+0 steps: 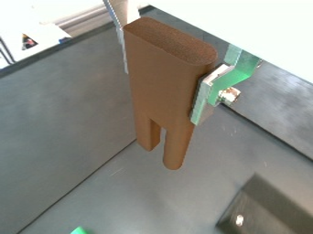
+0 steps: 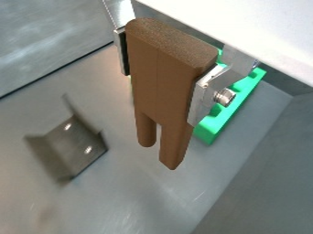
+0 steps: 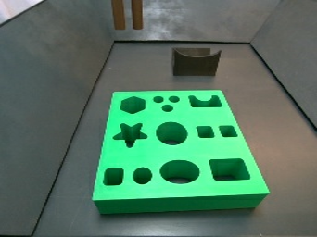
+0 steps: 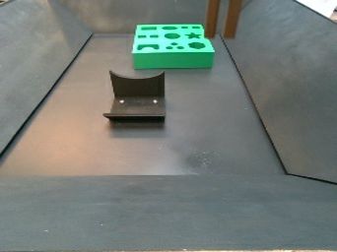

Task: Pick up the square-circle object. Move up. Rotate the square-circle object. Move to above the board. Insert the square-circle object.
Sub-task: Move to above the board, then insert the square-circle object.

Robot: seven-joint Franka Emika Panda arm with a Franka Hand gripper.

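My gripper point(image 1: 167, 73) is shut on the square-circle object point(image 1: 159, 101), a tall brown block held upright by its solid upper half, with its two prongs hanging free above the dark floor. Both wrist views show the silver fingers point(image 2: 206, 91) pressed on its sides. In a side view only the prongs point(image 3: 125, 13) show at the frame edge, beyond the far end of the board point(image 3: 198, 151). They also show in a side view point(image 4: 228, 18) beside the board point(image 4: 171, 59). The green board shows partly behind the gripper point(image 2: 226, 114).
The fixture point(image 3: 195, 60), a dark bracket with a curved notch, stands on the floor between the board and the far wall. It also shows in a side view point(image 4: 136, 96) and in a wrist view point(image 2: 68, 146). Dark sloping walls enclose the floor.
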